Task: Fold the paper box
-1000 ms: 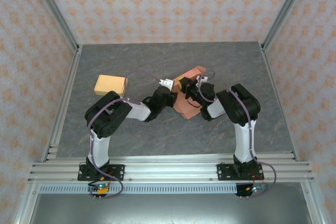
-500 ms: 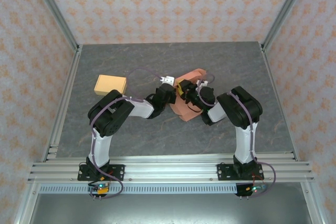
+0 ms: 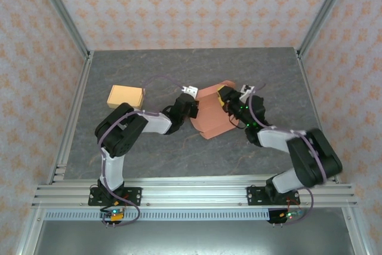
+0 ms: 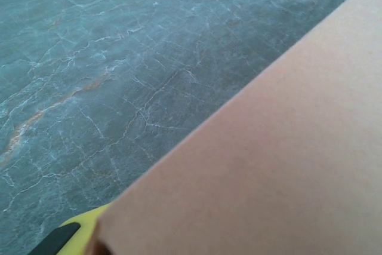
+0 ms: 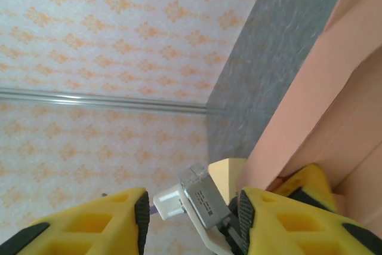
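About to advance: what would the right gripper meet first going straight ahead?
Probably the white connector, framed just ahead between its open jaws; the paper box runs alongside on the right. Depth is unclear.

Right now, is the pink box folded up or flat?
Partly folded: the box has panels bent up along creases in the right wrist view, yet from above most of it lies spread on the table.

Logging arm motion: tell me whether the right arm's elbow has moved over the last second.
Yes. The right arm's elbow has swung rightward and down toward the near rail, away from the paper box.
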Available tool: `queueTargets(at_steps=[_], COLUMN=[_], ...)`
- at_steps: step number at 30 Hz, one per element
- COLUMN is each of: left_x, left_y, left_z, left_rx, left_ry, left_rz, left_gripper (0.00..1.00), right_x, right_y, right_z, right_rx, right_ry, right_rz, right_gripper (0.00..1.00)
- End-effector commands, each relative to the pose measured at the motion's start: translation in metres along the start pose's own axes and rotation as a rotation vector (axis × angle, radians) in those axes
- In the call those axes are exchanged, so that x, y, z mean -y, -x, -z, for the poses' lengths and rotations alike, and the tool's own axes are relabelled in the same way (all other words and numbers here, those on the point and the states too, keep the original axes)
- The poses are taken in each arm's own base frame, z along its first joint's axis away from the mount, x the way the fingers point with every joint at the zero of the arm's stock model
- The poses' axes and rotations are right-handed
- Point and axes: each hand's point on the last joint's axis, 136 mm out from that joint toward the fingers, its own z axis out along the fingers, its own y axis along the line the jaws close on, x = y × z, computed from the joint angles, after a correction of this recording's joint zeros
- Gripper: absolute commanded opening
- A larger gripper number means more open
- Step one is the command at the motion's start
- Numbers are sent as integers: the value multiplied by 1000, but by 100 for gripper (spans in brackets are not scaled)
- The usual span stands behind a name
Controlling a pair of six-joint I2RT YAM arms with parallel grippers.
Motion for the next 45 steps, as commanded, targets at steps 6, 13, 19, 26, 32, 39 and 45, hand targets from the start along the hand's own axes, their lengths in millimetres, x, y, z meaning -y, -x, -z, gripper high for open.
queueTargets(at_steps=[6,13,19,26,32,39,45], left_x=[17,41,40,36,50,61,52], left_y=[22,30,27,28,22,16,16], left_z=[16,18,15,13,22,39,43], left_rx=[-99,-62,-32,-18,2,16,37], left_ry=[-292,-461,-445,-401,-436,-461,-401], left_rz=[-193,-341,-341,-345,-406,-365,-315], left_gripper=[4,7,9,12,13,12,14], right_x=[-13,4,25,46,41,40,59], right_y=[44,44,8,3,15,-17,-40], right_z=[59,48,17,-6,-10,16,27], right_rx=[-94,-379,-699,-865,-868,-1038,-1035], right_ry=[-544,-697,-601,-594,-605,-501,-478], right_rz=[708,829,782,807,913,874,745], right_gripper=[49,52,54,58,59,60,58])
